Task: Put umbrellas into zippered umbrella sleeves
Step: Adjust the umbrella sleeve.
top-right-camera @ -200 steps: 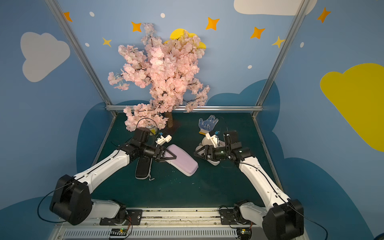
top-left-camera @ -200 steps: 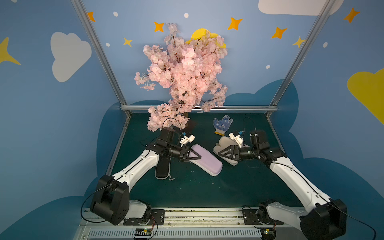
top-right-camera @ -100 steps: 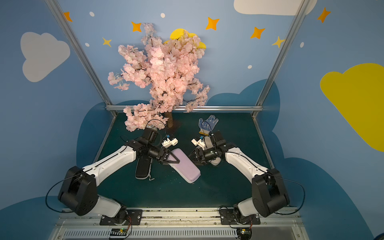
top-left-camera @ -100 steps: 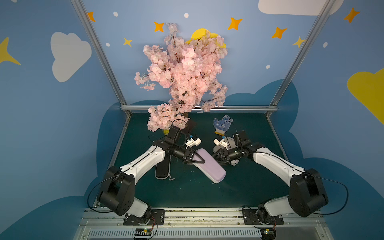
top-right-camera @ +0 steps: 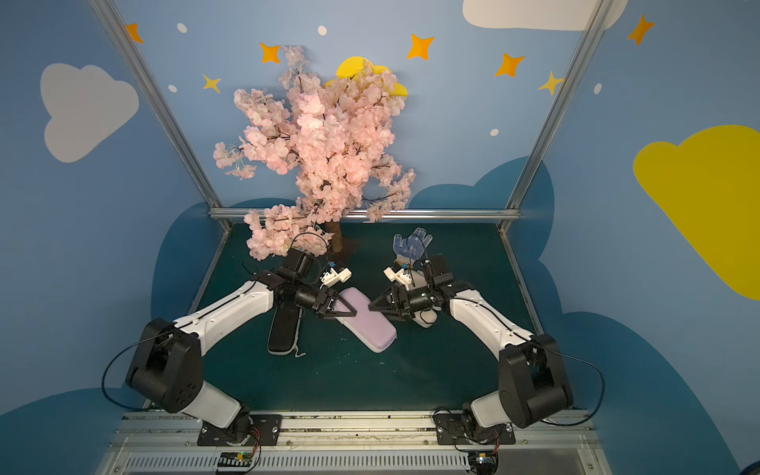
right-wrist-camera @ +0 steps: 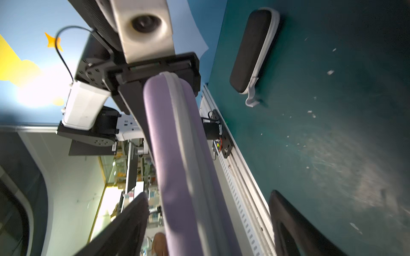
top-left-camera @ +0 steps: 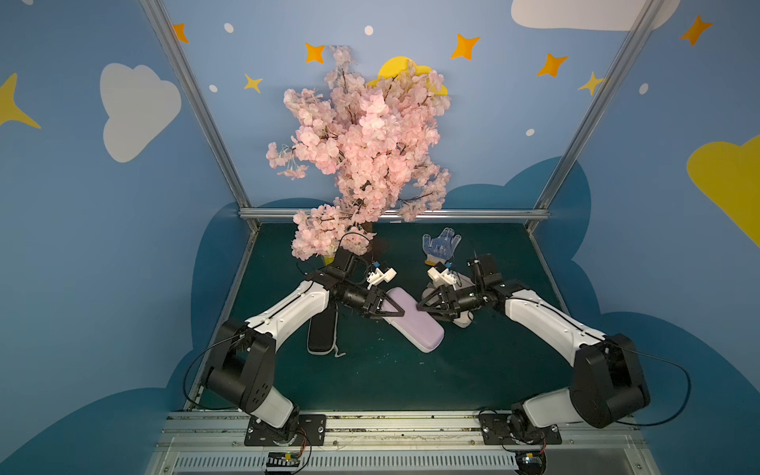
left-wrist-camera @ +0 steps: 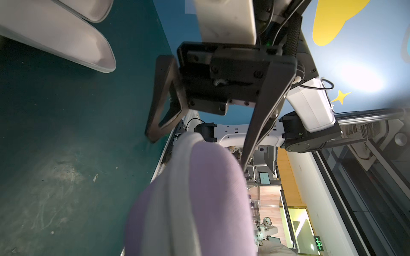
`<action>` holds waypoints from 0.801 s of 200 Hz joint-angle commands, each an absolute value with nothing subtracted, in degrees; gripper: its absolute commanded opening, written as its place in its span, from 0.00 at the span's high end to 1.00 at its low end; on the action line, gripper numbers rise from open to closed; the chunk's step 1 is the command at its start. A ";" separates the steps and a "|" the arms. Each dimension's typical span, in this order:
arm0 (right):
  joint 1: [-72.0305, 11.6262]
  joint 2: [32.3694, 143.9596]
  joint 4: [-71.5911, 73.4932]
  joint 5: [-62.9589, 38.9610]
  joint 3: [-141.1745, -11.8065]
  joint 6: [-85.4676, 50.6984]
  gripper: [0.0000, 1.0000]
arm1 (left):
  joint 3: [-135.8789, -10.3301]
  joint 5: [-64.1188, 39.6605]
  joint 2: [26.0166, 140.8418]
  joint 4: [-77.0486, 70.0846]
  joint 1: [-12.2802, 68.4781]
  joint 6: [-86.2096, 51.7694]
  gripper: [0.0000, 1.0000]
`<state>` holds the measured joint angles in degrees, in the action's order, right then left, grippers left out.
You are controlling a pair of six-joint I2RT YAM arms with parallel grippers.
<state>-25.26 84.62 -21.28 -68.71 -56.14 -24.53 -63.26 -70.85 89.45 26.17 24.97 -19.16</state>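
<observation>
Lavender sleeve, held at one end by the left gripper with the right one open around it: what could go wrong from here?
The left gripper pinches the lavender sleeve near one end only, so it may twist or slip when the open right gripper closes. Both grippers' tips sit close together and might collide.

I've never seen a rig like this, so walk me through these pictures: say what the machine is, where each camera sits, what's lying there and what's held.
Two white robot arms work over a green tabletop, each ending in a two-fingered claw. Two pictures look down from overhead; two come from wrist cameras. The left claw is shut on one end of the lavender oblong zippered case; the right claw stands open facing its other end. Also there: a black oblong zippered case, an off-white case and a white-and-blue dotted glove.
</observation>
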 commanded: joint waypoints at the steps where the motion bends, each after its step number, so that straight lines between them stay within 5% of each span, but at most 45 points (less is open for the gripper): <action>1: -27.35 86.91 -22.72 -70.97 -58.01 -21.30 0.18 | -65.29 -74.09 87.89 26.46 25.18 -17.00 0.97; 20: -29.70 87.09 -21.25 -72.93 -59.26 -21.42 0.25 | -65.48 -73.44 88.54 26.84 25.07 -16.66 0.97; 35: -30.15 87.49 -19.86 -73.95 -59.46 -22.36 0.40 | -66.24 -72.32 89.41 27.40 25.00 -16.67 0.96; 59: -29.80 87.90 -14.58 -74.80 -57.66 -26.21 0.64 | -65.56 -69.18 88.64 22.46 23.00 -22.31 0.74; 86: -27.95 86.49 -6.32 -72.17 -54.56 -33.01 0.77 | -57.84 -67.34 84.98 1.26 18.59 -41.99 0.53; 119: -26.21 85.10 4.22 -63.69 -52.03 -43.26 0.82 | -42.11 -53.38 79.88 -27.96 17.42 -66.74 0.30; 160: -29.62 85.28 16.16 -45.63 -51.39 -56.22 0.82 | -36.04 -28.17 75.41 -29.30 29.62 -66.18 0.13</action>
<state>-27.05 87.05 3.84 -56.80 -51.20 -46.00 -36.42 -44.84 77.54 -20.64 23.55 -61.93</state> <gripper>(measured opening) 0.337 0.851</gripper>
